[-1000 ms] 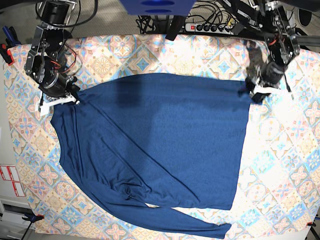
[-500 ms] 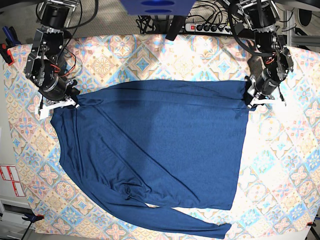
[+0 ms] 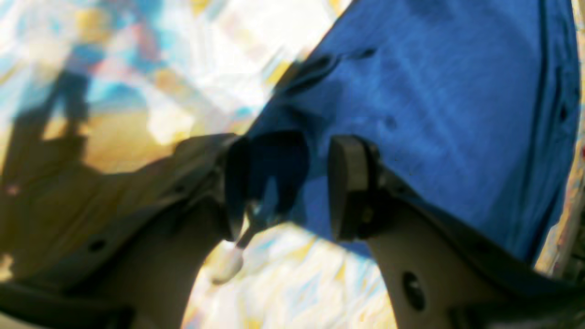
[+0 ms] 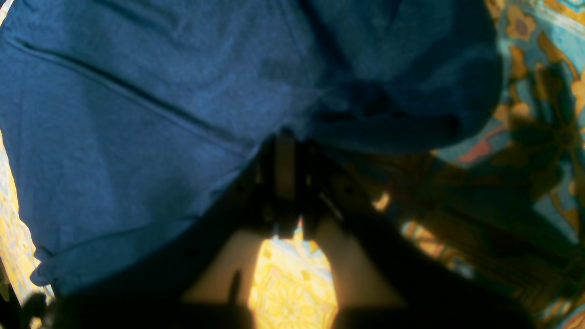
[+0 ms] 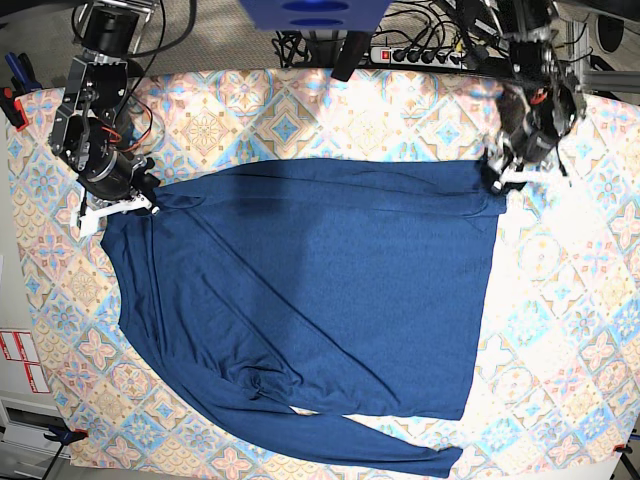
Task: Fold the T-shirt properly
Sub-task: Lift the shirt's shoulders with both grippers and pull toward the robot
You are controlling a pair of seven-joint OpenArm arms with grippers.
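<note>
Pincer work first: the left pincer (image 3: 285, 183) stands with its jaws parted, dark cloth seen between them but neither pad pressed on it, so I judge that corner let go; the right pincer (image 4: 285, 173) is clamped narrow on a bunched fold at the opposite corner. Between them the T-shirt (image 5: 310, 290) lies spread flat on the patterned surface (image 5: 570, 330), its top edge running straight from one pincer to the other, its long axis across the base view, one sleeve trailing along the near edge. From either pincer the cloth lies inward and toward the near side. Bare surface shows along the far edge and widely beside the left arm, less on the right arm's side; cables sit beyond the far edge.
</note>
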